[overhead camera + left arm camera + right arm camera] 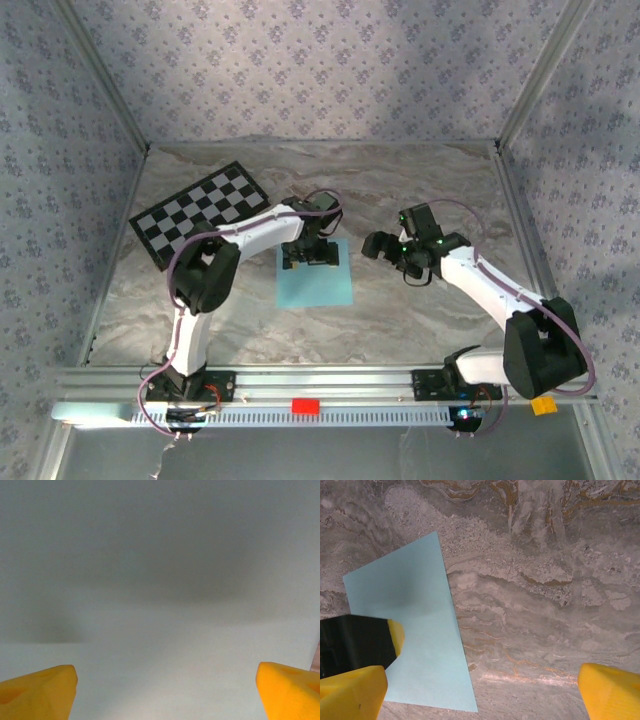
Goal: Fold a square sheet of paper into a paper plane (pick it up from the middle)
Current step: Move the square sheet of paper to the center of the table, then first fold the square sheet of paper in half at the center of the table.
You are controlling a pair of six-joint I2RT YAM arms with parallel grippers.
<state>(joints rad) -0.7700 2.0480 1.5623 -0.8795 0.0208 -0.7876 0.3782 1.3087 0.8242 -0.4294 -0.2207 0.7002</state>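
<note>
A square sheet of paper (318, 285) in light sky-blue lies flat on the marble-patterned table (430, 320), near its middle. The left gripper (309, 258) is poised over the sheet's far part, its yellow fingers (40, 690) spread wide with only pale paper between them; whether the tips touch the sheet cannot be told. Just to the sheet's right, the right gripper (482, 685) hovers over bare tabletop, jaws likewise wide apart and empty. From its wrist camera the sheet lies to the left. A black-and-white checkerboard card (200, 212) lies at the table's far left, apart from the sheet.
</note>
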